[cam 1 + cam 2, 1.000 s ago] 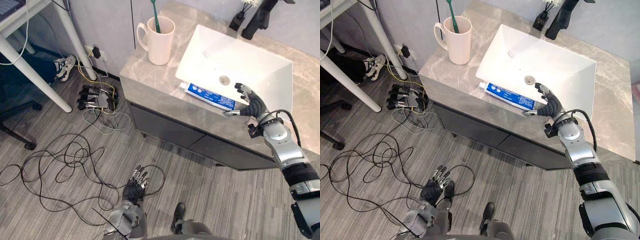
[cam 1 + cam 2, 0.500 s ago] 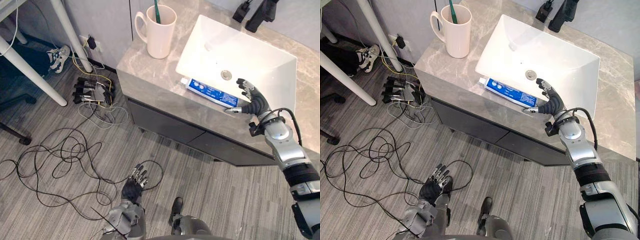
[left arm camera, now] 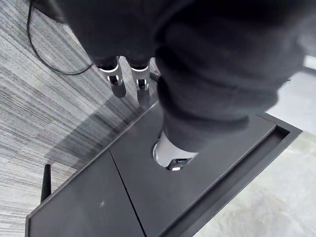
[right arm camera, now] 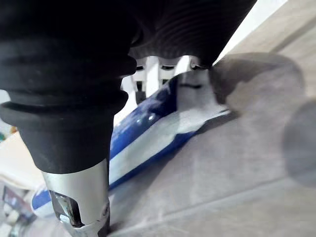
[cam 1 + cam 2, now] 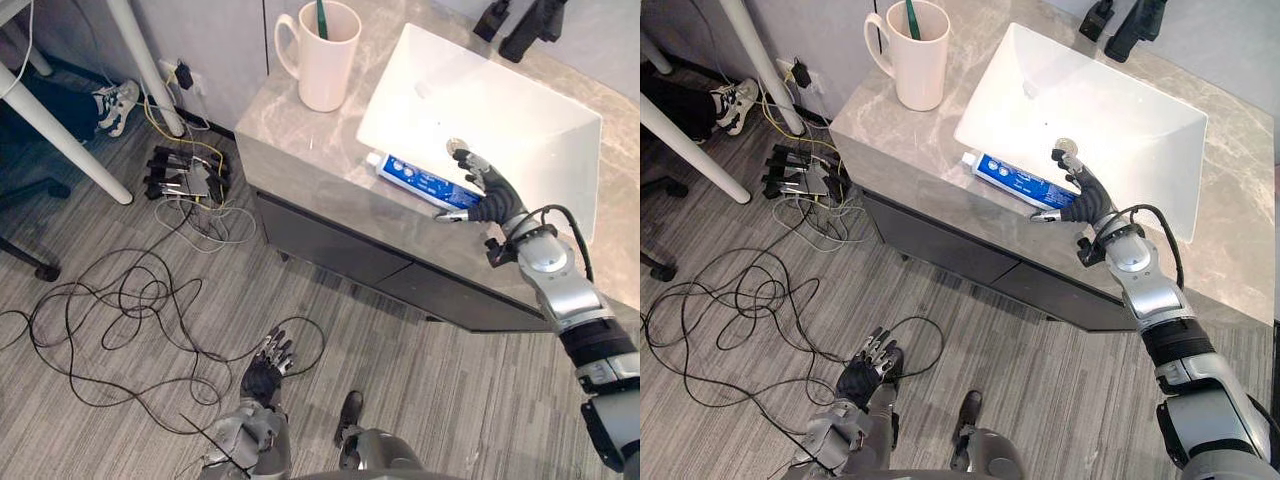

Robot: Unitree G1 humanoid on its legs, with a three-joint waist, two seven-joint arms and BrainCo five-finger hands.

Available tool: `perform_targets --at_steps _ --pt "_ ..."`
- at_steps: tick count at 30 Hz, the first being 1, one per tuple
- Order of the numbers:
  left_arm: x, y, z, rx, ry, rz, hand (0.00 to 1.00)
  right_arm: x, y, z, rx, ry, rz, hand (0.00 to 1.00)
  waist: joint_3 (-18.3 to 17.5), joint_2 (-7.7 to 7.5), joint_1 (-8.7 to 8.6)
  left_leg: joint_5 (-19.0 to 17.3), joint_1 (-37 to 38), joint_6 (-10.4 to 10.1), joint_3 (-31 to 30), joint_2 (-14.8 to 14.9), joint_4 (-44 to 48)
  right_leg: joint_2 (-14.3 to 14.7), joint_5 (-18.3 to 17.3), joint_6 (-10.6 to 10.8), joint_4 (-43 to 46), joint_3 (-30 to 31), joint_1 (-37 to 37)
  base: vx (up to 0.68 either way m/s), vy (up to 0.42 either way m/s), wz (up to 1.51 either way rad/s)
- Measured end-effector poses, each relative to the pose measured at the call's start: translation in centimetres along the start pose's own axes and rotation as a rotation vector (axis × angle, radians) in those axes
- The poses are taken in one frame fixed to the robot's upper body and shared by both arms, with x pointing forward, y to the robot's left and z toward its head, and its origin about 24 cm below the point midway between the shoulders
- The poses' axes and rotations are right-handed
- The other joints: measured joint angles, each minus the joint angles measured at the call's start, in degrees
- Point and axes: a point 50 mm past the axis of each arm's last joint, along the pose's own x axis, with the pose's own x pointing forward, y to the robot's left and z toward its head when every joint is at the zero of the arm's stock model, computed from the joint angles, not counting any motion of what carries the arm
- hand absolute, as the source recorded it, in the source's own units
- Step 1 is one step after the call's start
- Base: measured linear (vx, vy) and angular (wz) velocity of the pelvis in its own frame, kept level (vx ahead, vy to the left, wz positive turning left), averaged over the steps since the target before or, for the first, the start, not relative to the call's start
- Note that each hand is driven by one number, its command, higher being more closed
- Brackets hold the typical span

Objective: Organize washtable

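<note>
Right hand has closed in on the toothpaste tube since the earlier frame, from just off its crimped right end to a position over that end. The camera has also shifted.

**Hand state.** The fingers are spread wide on the far side of the tube and the thumb sits on the near side. They straddle the crimp without clamping it. The left hand hangs low over the floor with its fingers relaxed.

**Object location.** The tube lies flat on the narrow near strip of the tabletop, along the near rim of the sink, cap pointing left.

**Handling.** Expect a light, soft, glossy body that dents and may slip under a hard squeeze. The crimp is probably the stiffest part. Pinch across the body just left of it.

**Clearances.** The near tabletop edge is just beside the tube, and the basin drops away on the far side, so a nudge either way could lose it. Bare tabletop lies to the left, around the mug holding a toothbrush.
</note>
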Motion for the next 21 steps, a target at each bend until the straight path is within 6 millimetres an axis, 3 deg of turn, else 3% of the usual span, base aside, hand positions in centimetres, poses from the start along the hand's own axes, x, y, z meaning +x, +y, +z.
perform_targets --at_steps 21 --pt "-0.09 0.4 0.19 0.019 0.003 0.003 0.0 1.22 -0.55 1.08 -0.014 -0.021 -0.012 1.0 0.82 -0.35 0.57 0.04 -0.15 -0.07 -0.07 -0.04 0.05 -0.04 -0.02 -0.03 0.04 0.05 -0.03 0.01 0.0 0.0"
